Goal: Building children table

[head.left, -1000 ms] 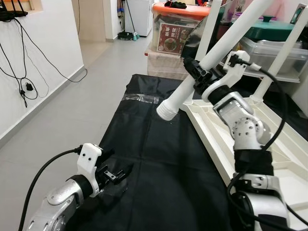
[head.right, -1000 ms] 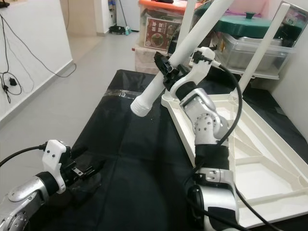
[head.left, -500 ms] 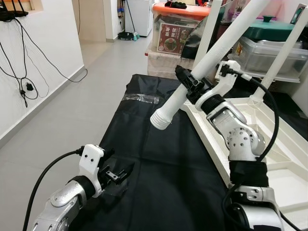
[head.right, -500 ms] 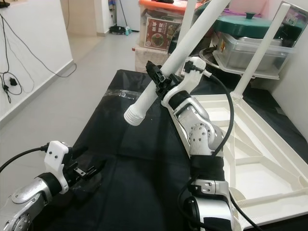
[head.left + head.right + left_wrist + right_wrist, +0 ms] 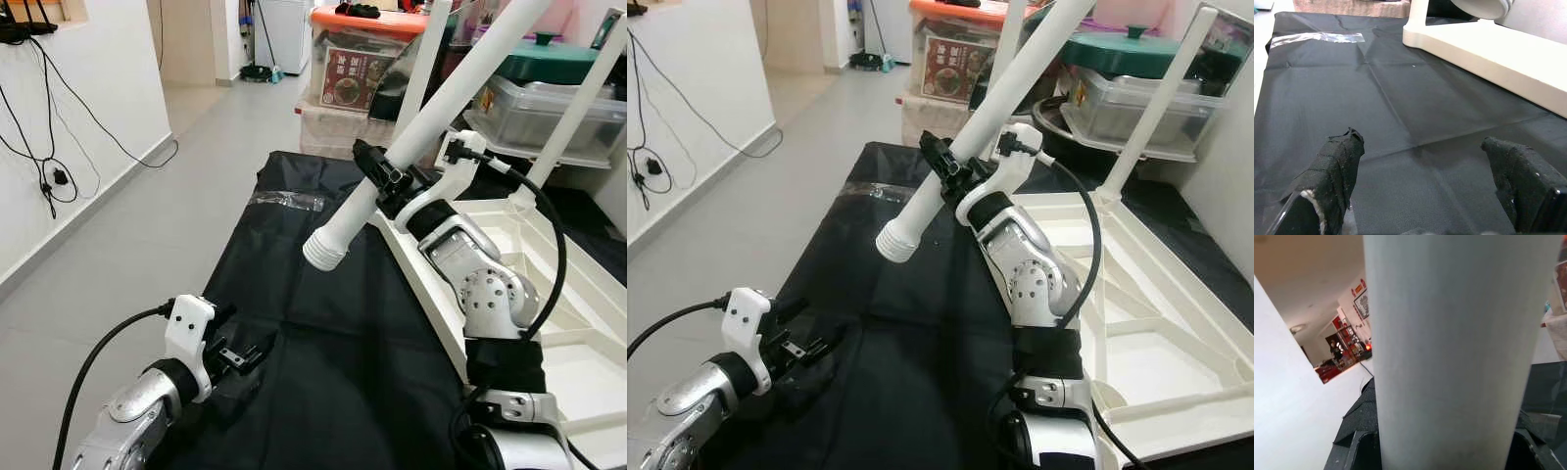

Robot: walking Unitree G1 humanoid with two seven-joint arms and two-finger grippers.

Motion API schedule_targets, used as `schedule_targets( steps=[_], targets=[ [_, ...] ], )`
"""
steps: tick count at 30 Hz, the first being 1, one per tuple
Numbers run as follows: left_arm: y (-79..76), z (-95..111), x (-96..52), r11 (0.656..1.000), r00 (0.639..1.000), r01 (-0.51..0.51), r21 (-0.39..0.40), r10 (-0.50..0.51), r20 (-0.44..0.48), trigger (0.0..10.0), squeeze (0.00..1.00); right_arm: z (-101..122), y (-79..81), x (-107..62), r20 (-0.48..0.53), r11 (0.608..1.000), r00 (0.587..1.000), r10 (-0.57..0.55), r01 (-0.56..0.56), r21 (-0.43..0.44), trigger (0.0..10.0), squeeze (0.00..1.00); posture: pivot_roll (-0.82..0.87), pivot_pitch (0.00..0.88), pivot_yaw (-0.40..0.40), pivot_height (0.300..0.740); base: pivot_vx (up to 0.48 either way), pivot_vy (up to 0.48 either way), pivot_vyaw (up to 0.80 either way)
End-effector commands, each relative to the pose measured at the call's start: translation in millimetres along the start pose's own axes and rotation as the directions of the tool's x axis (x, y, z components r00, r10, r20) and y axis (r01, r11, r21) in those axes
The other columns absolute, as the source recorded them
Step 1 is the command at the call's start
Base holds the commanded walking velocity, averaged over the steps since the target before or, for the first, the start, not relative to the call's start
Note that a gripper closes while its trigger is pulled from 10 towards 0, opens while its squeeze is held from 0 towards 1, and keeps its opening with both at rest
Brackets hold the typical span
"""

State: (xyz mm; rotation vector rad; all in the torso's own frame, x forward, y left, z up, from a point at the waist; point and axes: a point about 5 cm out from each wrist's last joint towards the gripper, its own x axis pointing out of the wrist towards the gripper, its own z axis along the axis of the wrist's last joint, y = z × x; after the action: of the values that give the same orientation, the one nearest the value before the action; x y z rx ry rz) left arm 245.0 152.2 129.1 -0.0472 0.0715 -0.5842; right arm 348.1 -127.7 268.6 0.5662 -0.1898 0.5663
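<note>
Right gripper (image 5: 384, 181) clamped on a smooth white tube leg (image 5: 411, 147), centre frame, ribbed threaded end low over the black cloth (image 5: 323, 323). Left gripper (image 5: 1425, 186) wide open, empty, lower left. Upside-down white tabletop (image 5: 549, 313) at right already carries upright legs; this one looks unmounted.

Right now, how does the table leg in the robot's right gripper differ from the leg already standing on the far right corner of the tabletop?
The held table leg is clamped in the right gripper; the fitted leg is untouched. The held leg's ribbed end hangs free over the black cloth, while the fitted leg's base sits at a corner of the upturned tabletop. Both are white round tubes, leaning the same way.
</note>
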Motion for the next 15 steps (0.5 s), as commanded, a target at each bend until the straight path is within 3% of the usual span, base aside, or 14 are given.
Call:
schedule_targets(
  steps=[1, 5, 15],
  targets=[
    [0.8, -2.9, 1.3, 1.0, 1.0, -0.011, 0.006, 0.011, -0.004, 10.0, 0.0, -2.5, 2.7, -2.2, -0.006, 1.0, 1.0, 0.003, -0.003, -0.01, 0.0, 0.0, 0.09, 0.0, -0.082, 0.74, 0.0, 0.0, 0.0],
    [0.1, -2.3, 3.4, 1.0, 1.0, -0.003, 0.005, 0.003, -0.001, 10.0, 0.0, -7.4, 4.5, -4.4, -0.015, 1.0, 1.0, 0.001, -0.001, -0.013, 0.0, 0.0, 0.09, 0.0, -0.08, 0.74, 0.0, 0.0, 0.0],
    [-3.3, -2.0, 5.7, 1.0, 1.0, 0.017, 0.004, -0.017, -0.003, 10.0, 0.0, -11.0, 7.8, -7.7, -0.022, 1.0, 1.0, 0.015, -0.015, -0.011, 0.0, 0.0, 0.09, 0.0, -0.078, 0.74, 0.0, -0.47, 0.0]
  ],
)
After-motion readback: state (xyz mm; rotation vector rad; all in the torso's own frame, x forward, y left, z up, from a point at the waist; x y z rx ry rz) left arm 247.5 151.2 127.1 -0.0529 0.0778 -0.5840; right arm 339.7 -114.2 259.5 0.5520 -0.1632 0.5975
